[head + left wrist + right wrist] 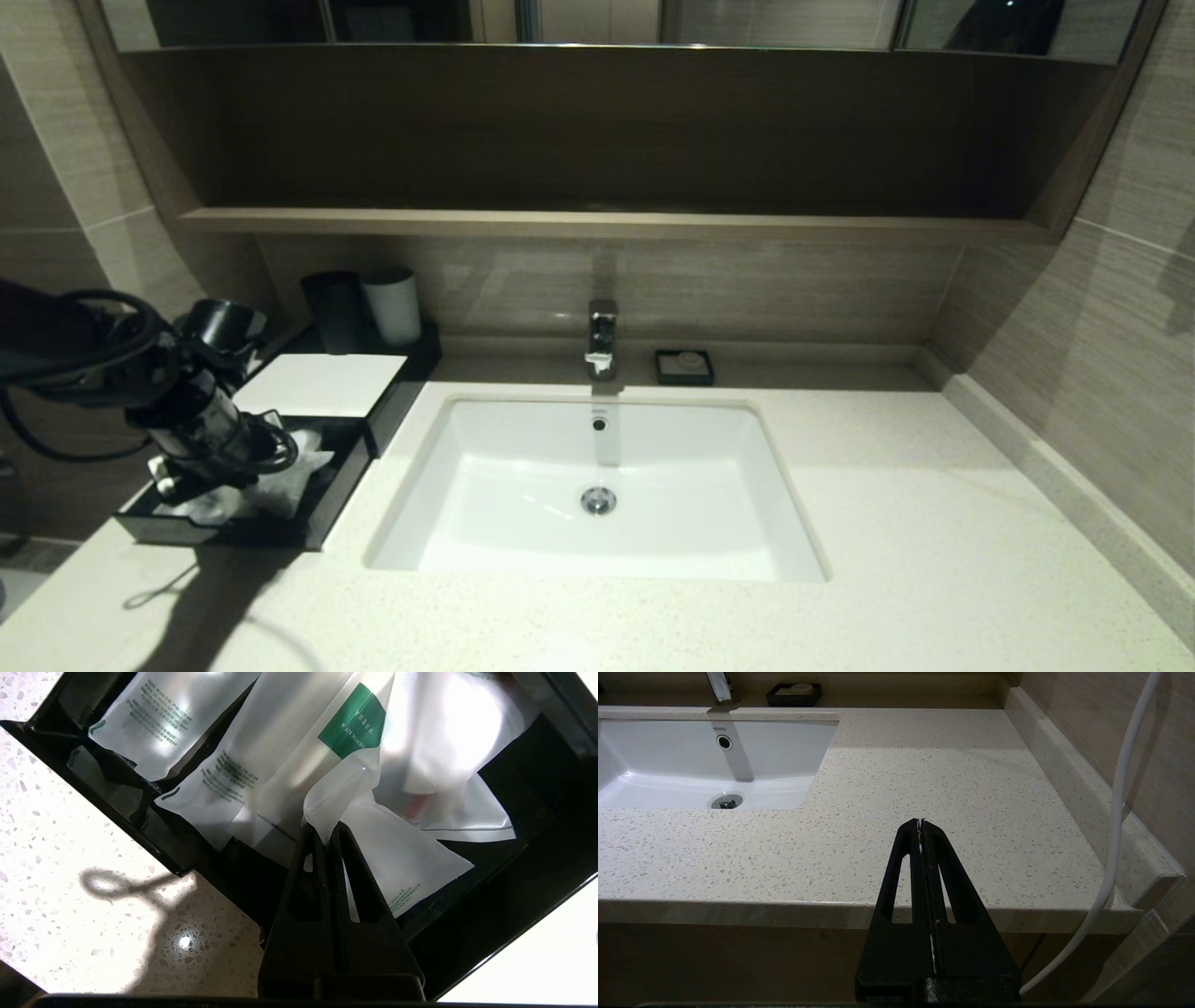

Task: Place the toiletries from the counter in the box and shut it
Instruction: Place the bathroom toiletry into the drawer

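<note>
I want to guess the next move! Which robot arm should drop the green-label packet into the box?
Left. Its left end effector is shut on the green-label packet, right over the open box. The right end effector sits empty beyond the counter's front edge.

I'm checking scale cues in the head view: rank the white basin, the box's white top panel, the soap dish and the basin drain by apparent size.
Largest to smallest, as they look in the head view:
1. white basin
2. box's white top panel
3. soap dish
4. basin drain
The soap dish sits farther back than the drain, so their true gap may be larger.
</note>
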Robot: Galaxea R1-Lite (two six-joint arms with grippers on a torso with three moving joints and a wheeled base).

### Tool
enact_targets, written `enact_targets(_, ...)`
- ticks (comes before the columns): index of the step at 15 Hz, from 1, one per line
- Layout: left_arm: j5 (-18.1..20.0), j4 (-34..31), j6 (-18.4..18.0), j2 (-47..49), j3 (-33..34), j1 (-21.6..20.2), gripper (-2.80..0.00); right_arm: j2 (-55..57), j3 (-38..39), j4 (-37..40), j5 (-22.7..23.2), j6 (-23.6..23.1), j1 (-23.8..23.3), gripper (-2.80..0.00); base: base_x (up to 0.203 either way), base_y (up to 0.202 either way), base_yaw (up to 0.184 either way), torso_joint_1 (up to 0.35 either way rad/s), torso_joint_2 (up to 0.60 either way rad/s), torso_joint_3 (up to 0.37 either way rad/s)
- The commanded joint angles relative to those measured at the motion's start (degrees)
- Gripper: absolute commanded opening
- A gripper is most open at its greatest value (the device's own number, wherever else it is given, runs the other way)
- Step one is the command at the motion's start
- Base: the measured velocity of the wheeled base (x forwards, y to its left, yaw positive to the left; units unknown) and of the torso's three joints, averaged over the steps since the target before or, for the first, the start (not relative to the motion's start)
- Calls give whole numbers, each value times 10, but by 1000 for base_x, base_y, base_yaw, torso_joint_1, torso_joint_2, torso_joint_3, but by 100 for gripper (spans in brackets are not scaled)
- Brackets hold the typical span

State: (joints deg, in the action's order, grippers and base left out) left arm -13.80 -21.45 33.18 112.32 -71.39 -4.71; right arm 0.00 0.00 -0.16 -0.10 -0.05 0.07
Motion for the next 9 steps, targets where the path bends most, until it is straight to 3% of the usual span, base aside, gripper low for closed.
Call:
enact_targets(1,-1,-1,2,5,1,0,-280,0,1,0,0,0,0,-280,0,0,0,0,0,0)
enact_targets(6,-1,-1,2,4,5,0,-280,0,1,0,0,0,0,-280,0,0,0,0,0,0)
enact_targets(8,-1,-1,4,0,5,0,0,0,1,0,0,0,0,-280,0,0,0,0,0,0)
enact_targets(9,-1,-1,4,-3,5,0,0,0,1,0,0,0,0,-280,0,0,0,0,0,0)
